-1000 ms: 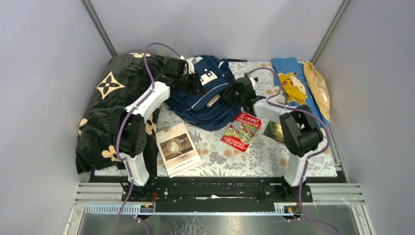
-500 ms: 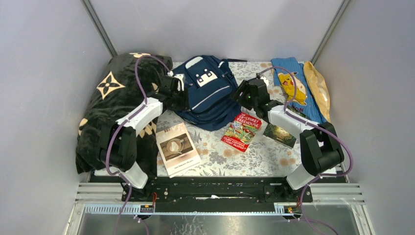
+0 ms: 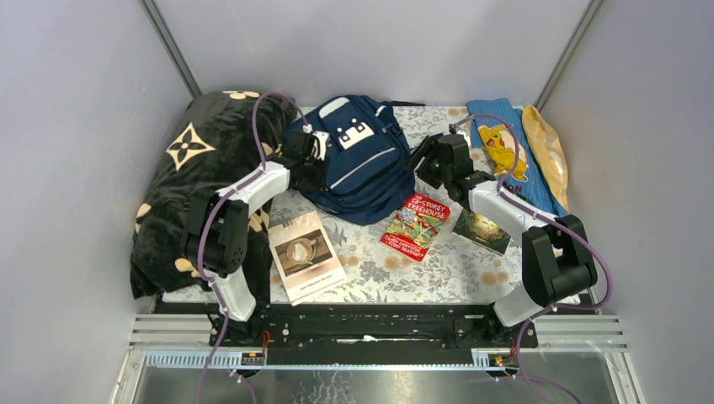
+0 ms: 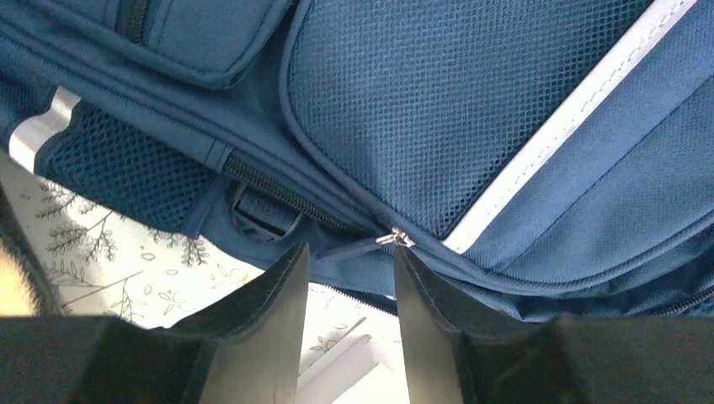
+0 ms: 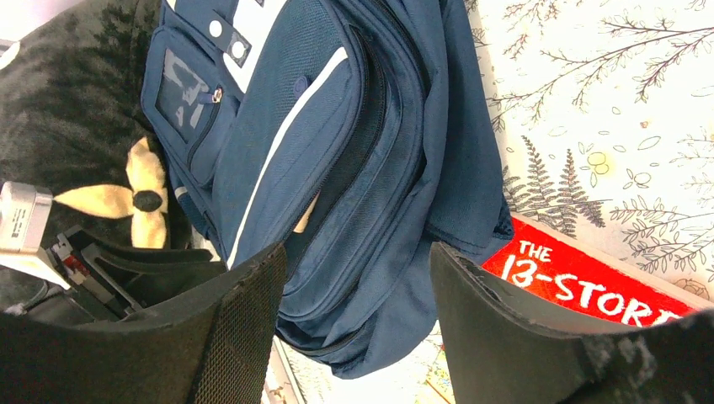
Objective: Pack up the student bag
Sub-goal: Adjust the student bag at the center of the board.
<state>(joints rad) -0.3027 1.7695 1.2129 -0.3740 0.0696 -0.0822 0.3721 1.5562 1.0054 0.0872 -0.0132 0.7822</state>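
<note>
The navy student bag (image 3: 358, 164) lies flat at the back middle of the table, white stripes and patches up. My left gripper (image 3: 315, 168) is open and empty at the bag's left edge. In the left wrist view the left gripper (image 4: 348, 252) has the bag's fabric (image 4: 471, 109) just ahead of it, and a silver zipper pull (image 4: 392, 239) sits at its right fingertip. My right gripper (image 3: 423, 162) is open and empty at the bag's right edge. In the right wrist view the right gripper (image 5: 358, 252) faces the bag's side (image 5: 337, 143), whose zip gapes a little.
A red book (image 3: 417, 223) lies in front of the bag and also shows in the right wrist view (image 5: 589, 282). A pale book (image 3: 305, 255) and a small dark book (image 3: 482, 229) lie nearby. A black flower-marked blanket (image 3: 189, 181) fills the left. A blue cartoon cloth (image 3: 505, 147) and a yellow packet (image 3: 547, 151) lie back right.
Both grippers have drawn back from over the bag to its left and right edges. The bag, bunched up a second ago, has settled flat.
</note>
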